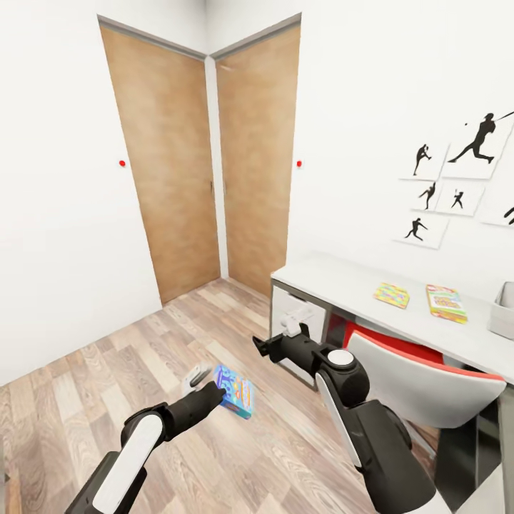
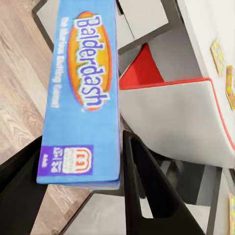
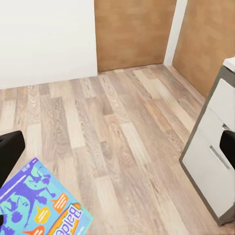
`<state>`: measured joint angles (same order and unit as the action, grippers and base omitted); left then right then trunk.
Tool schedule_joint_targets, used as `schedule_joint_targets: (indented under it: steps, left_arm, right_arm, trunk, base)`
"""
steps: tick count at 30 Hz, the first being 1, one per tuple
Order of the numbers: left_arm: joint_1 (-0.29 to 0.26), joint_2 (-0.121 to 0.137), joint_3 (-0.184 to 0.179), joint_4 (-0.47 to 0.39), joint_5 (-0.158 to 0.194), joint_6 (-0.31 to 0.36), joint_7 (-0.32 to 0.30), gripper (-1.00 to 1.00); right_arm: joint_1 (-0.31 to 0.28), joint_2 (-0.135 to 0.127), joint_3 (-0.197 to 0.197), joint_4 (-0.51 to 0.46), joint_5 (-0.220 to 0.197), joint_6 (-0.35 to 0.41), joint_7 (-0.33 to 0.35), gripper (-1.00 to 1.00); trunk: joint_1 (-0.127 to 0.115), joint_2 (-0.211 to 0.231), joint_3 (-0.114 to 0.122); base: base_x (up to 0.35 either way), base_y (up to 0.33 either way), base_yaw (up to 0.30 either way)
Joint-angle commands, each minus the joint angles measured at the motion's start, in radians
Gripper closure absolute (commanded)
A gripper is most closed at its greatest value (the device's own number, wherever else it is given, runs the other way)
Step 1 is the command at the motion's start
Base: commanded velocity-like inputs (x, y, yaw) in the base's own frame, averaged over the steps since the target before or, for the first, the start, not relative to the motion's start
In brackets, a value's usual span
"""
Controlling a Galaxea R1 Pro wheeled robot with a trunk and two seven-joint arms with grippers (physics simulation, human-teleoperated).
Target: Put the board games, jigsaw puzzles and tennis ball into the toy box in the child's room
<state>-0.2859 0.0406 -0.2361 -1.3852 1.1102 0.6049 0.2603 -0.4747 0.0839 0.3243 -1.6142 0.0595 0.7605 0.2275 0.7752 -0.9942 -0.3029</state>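
Gripping the blue game box (image 1: 235, 390), the left fingers (image 1: 203, 382) are closed on its lower end, one dark finger (image 2: 147, 196) pressed to each flat face, as the left wrist view shows with the "Balderdash" lettering running down the lid. The box is held above the wood floor (image 1: 107, 371), clear of it, out in front of the robot and short of the counter (image 1: 343, 282).

To its right, the right fingers (image 1: 298, 323) point toward the white drawers (image 1: 296, 314) at the counter's near end; they hold nothing, and both tips sit at the far edges of the right wrist view, so they look spread wide. That view also catches a corner of the blue box below it.

A red-and-white chair (image 1: 421, 375) is tucked under the counter. On the top lie a puzzle (image 1: 392, 294) and, just beyond it, a yellow-and-red game box (image 1: 446, 303), apart from each other. The toy box (image 1: 503, 310) stands at the frame's right edge, past the game box.

Further back, two wooden doors (image 1: 214, 157) meet in the corner, and baseball pictures (image 1: 457, 178) hang on the wall above the counter.
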Motion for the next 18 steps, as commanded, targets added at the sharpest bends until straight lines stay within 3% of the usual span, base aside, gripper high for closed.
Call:
schedule_joint_targets:
  steps: [1,8,18]
  left_arm:
    - [-0.001,0.001,-0.002,-0.001,0.013,-0.001,0.010,1.00]
    - [-0.001,0.001,-0.004,-0.001,0.013,-0.001,0.010,1.00]
    - [-0.001,0.001,-0.003,-0.001,0.013,-0.001,0.010,1.00]
  right_arm:
    - [-0.001,0.000,0.000,-0.001,0.006,0.005,0.006,-1.00]
    - [-0.001,0.000,0.001,-0.001,0.006,0.005,0.006,-1.00]
    - [-0.001,-0.001,0.002,-0.001,0.006,0.003,0.007,-1.00]
  trunk:
    - [0.001,-0.001,-0.001]
    - [0.001,-0.001,-0.001]
    - [0.001,-0.001,-0.001]
  base:
    - [0.323,0.111,0.020]
    - [0.336,0.048,0.006]
    - [0.343,-0.077,0.001]
